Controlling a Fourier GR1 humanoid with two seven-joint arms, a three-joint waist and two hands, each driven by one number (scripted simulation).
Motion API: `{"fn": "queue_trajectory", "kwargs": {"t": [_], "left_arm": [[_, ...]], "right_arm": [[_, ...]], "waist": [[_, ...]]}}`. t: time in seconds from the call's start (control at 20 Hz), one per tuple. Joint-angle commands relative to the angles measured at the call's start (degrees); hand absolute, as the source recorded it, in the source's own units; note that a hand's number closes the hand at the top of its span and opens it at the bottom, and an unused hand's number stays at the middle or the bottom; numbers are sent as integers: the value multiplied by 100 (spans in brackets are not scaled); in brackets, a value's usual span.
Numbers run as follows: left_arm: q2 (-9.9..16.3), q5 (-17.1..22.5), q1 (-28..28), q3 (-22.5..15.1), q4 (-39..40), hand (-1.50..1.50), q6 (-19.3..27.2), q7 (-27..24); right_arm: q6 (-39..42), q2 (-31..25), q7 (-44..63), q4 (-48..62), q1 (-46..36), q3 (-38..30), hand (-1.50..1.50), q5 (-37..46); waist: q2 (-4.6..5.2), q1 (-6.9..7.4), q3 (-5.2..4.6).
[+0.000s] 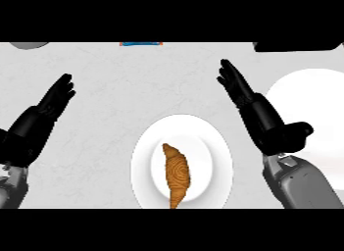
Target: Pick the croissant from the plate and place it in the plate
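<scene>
Croissant [177, 174]: lying on the middle plate [149, 147].
Other plate [319, 98]: right of it.
Left hand [40, 120]: left of it, fingers straight.
Right hand [258, 110]: right of it, fingers straight.

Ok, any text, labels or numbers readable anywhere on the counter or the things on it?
None readable.
Blue and orange item at the counter's far edge: may be a printed pack, cut off and too blurred to read.
Both plates, croissant: no markings.
</scene>
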Motion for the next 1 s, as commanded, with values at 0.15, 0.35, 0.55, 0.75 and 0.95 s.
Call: {"fn": "queue_trajectory", "kwargs": {"t": [0.15, 0.35, 0.55, 0.75, 0.95], "left_arm": [[-779, -52, 758, -304, 853, 0, 528, 255], [-1039, 370, 1059, -227, 975, 0, 528, 433], [-1527, 227, 1181, -458, 1262, 0, 605, 47], [-1635, 83, 1200, -462, 973, 0, 726, 325], [-1703, 87, 960, -317, 1532, 0, 418, 52]], "right_arm": [[-123, -329, 524, -54, -1023, -230, 150, 515], [-574, -1727, 686, 472, -1065, -216, 150, 2487], [-2072, -524, 329, -69, -281, 12, -150, 3030], [-1627, -737, -311, -953, 792, -16, -150, 2706], [-988, -995, 789, -1306, 449, 116, -150, 3142]], "waist": [[-370, 166, -129], [-406, 28, -178], [-389, 63, -115], [-392, 88, -108], [-384, 93, -114]]}}
